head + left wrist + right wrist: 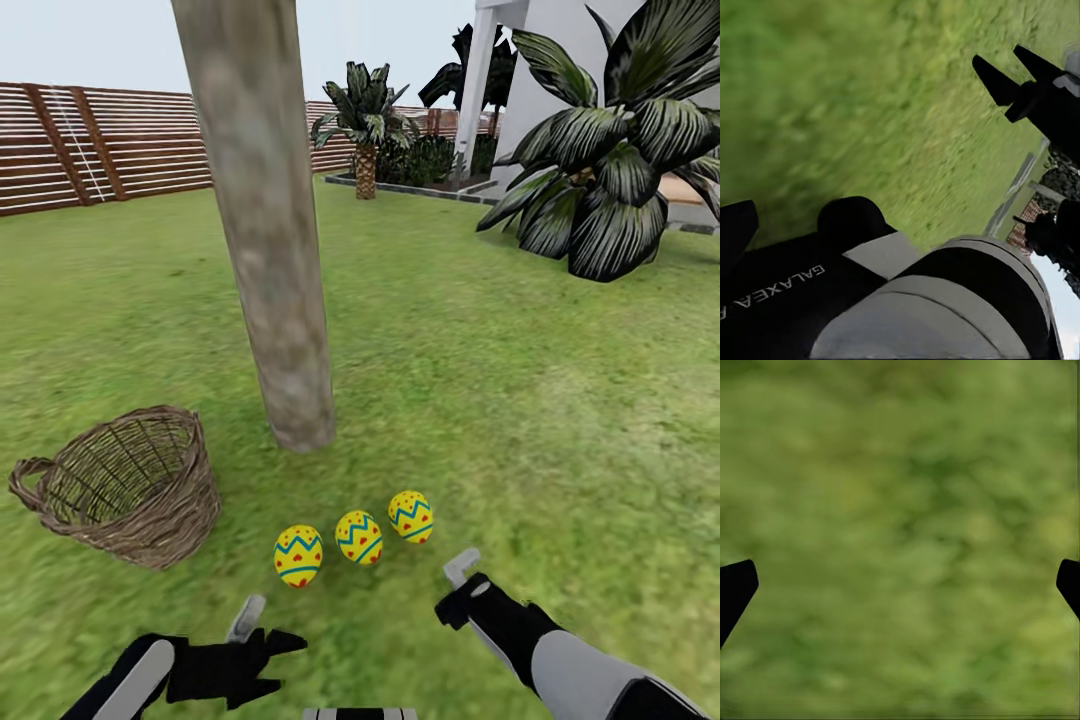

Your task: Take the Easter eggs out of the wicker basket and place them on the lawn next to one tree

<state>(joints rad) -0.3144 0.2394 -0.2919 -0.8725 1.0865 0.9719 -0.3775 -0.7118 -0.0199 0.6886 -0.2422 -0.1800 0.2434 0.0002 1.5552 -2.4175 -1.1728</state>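
Head view showed the job looking finished: three eggs (298,556) (359,537) (411,516) lay in a row on the lawn (520,400) beside the tree (268,260), the basket (130,485) seemingly empty, right gripper (900,585) spread wide holding nothing, left gripper (1016,79) parted, empty.

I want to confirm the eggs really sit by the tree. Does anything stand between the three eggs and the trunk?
Nothing visible does. The three eggs lie in a row on the lawn, with only bare grass between them and the trunk. The wicker basket stands upright off to one side.
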